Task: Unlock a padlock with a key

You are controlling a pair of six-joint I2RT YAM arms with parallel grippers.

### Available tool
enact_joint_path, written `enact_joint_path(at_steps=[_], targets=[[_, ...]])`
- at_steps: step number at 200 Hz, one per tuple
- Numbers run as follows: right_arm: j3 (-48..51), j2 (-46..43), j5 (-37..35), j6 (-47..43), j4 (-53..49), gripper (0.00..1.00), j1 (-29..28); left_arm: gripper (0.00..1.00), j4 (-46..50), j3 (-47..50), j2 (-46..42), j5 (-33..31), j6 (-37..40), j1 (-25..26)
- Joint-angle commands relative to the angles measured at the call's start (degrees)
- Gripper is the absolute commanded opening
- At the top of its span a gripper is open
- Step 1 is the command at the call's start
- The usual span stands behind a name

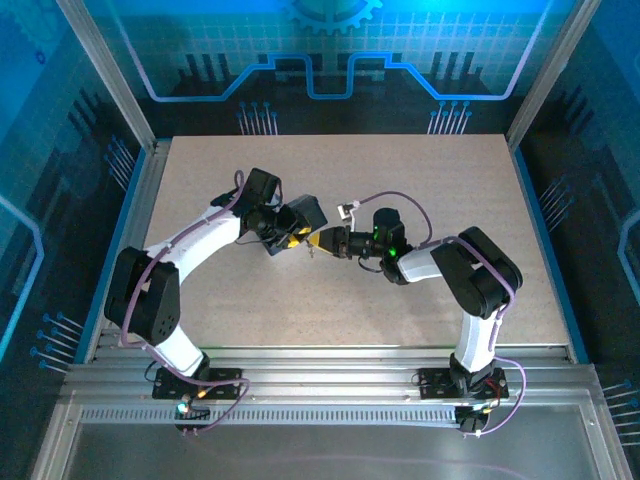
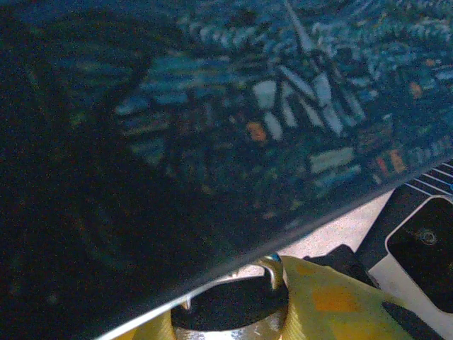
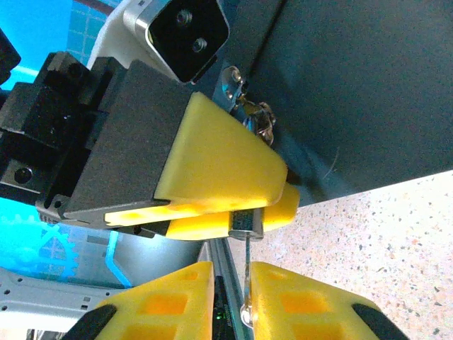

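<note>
Our left gripper (image 3: 278, 195) clamps the padlock (image 3: 245, 224), likely slick and rigid. At its six o'clock, our right gripper (image 3: 233, 275) stands slightly apart around the thin key (image 3: 246, 261); we'd pinch its head.

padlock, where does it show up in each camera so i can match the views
top external: padlock mid-table, where left gripper meets right gripper.
left wrist: padlock at the bottom edge, beneath the box.
right wrist: padlock centre, clamped in the left gripper's yellow fingers, key below.
shared landmark: the dark blue box.

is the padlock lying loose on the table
No, the padlock is clamped between the left end effector's yellow fingers.
</note>
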State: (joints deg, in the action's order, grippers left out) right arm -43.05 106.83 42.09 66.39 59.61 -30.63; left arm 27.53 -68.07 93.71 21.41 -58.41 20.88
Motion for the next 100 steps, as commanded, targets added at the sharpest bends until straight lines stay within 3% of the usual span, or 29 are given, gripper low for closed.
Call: enact_joint_path(at_steps=[1,100], targets=[[0.1,0.1,-0.6,-1.0,1.6,0.18,-0.9,0.00,-1.2,0.4,-1.4,0.0,-0.4,0.0],[1.5,0.6,-0.7,-0.9,1.6,0.21,-1.2,0.00,-2.2,0.9,-1.9,-0.1,-1.4,-0.5]])
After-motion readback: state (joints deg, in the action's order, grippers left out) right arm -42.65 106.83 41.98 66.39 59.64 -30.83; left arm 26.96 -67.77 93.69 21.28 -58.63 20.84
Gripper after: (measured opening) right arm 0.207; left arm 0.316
